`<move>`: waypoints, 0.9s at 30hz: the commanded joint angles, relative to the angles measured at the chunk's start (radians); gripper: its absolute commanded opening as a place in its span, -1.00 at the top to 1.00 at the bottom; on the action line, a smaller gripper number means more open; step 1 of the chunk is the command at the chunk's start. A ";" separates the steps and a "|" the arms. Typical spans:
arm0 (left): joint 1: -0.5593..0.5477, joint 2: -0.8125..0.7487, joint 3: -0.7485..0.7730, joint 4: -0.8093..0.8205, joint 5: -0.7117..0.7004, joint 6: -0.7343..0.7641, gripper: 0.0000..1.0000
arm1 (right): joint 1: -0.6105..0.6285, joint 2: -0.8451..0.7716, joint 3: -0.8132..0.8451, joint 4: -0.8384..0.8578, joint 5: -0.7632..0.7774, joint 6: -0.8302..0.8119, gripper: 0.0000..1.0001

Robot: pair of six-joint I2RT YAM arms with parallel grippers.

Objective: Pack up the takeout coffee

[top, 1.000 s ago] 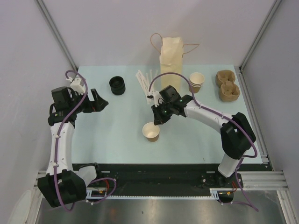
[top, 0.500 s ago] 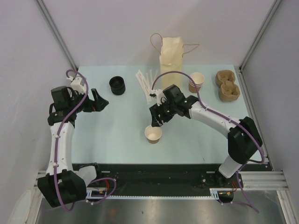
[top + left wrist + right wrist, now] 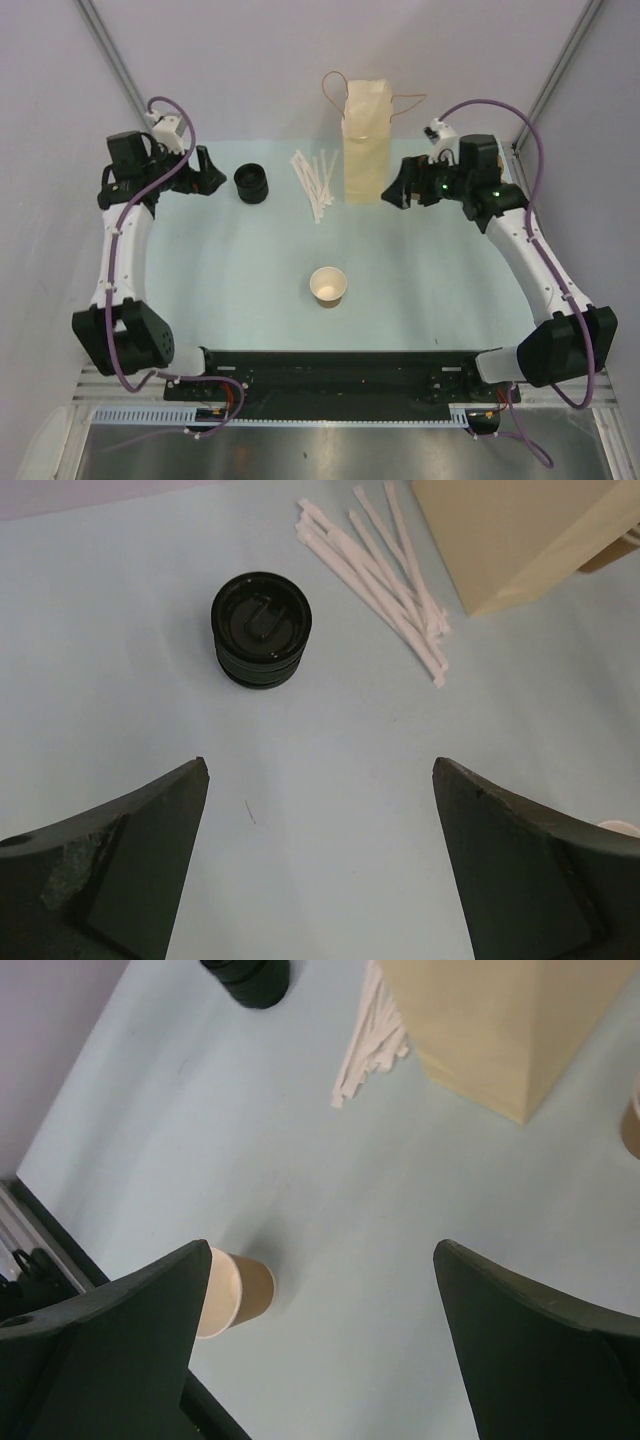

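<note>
The right gripper [image 3: 397, 190] has let go of the cup [image 3: 328, 286] and swung back beside the tall paper bag [image 3: 365, 140], jaws wide and empty. The left gripper [image 3: 208, 172] hangs wide near the ribbed black lids [image 3: 251, 183]. The cup stands alone, upright, tan paper, mouth open. I'd guess it needs a lid next.

Several cups [image 3: 328, 285], one bag [image 3: 365, 150], one lid-stack [image 3: 251, 183]
</note>
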 commanded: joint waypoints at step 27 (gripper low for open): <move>-0.289 0.689 0.567 -0.175 -0.311 0.152 -0.08 | -0.123 -0.069 -0.040 -0.010 -0.096 0.040 -0.99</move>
